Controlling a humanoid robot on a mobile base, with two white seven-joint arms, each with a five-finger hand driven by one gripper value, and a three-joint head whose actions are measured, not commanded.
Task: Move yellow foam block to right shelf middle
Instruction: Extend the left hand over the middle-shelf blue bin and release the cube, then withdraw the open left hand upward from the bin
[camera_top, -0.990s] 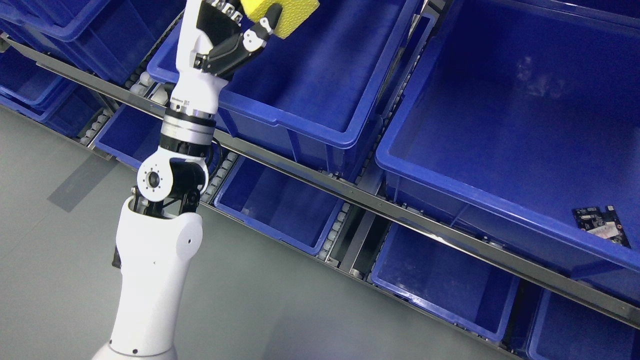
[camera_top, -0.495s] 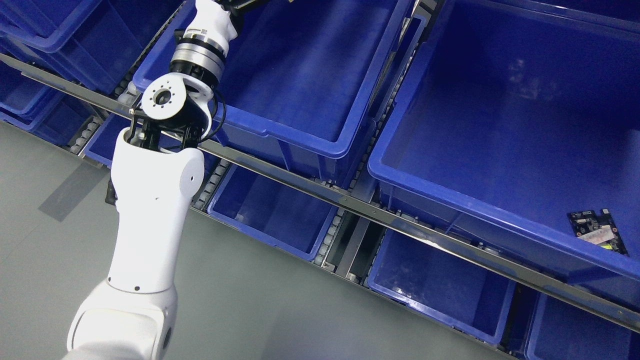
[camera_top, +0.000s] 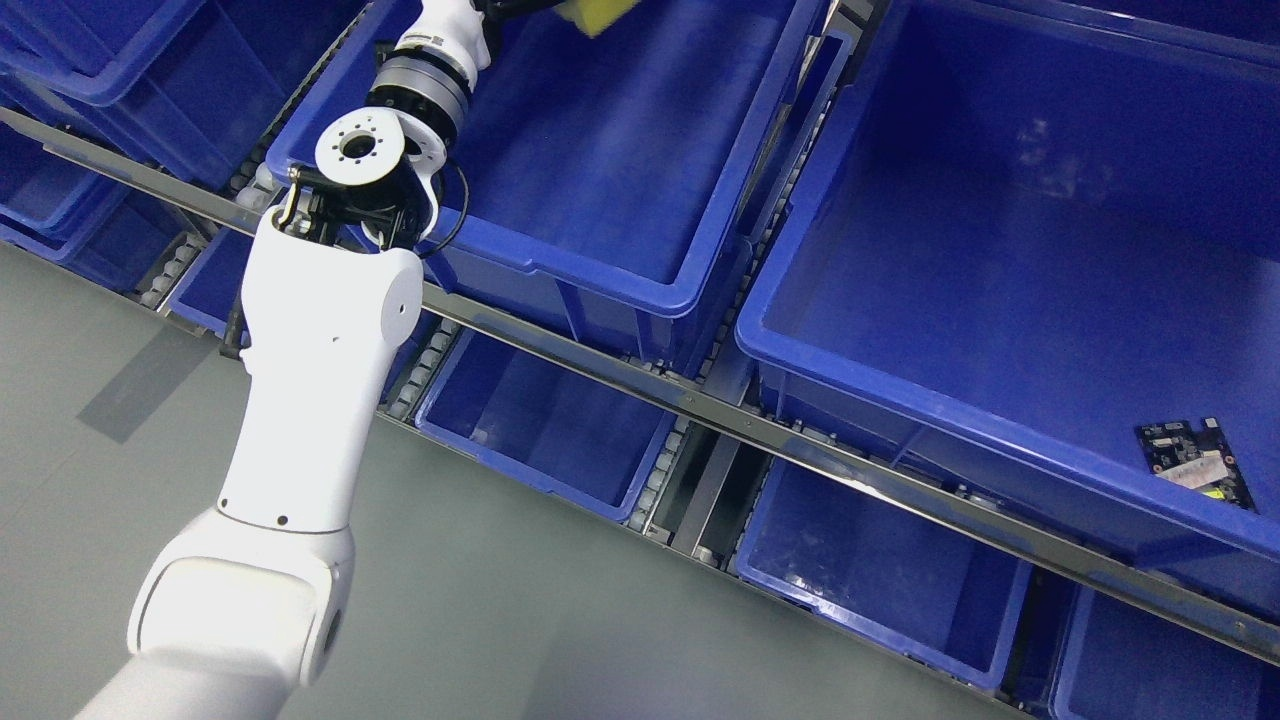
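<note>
The single head view is looking steeply down, tilted, close onto the shelf of blue bins.

Left hand beyond the top edge, yellow foam block mostly cropped there too.

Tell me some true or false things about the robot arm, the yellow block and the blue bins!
1. The yellow foam block peeks in at the top edge of the picture. True.
2. The block lies on the grey floor. False: it is up over the blue bin that the left arm reaches into.
3. The big bin on the right holds a small dark circuit board. True.
4. The bins are red. False: they are all blue.
5. Two robot arms show. False: only the left arm shows.
</note>
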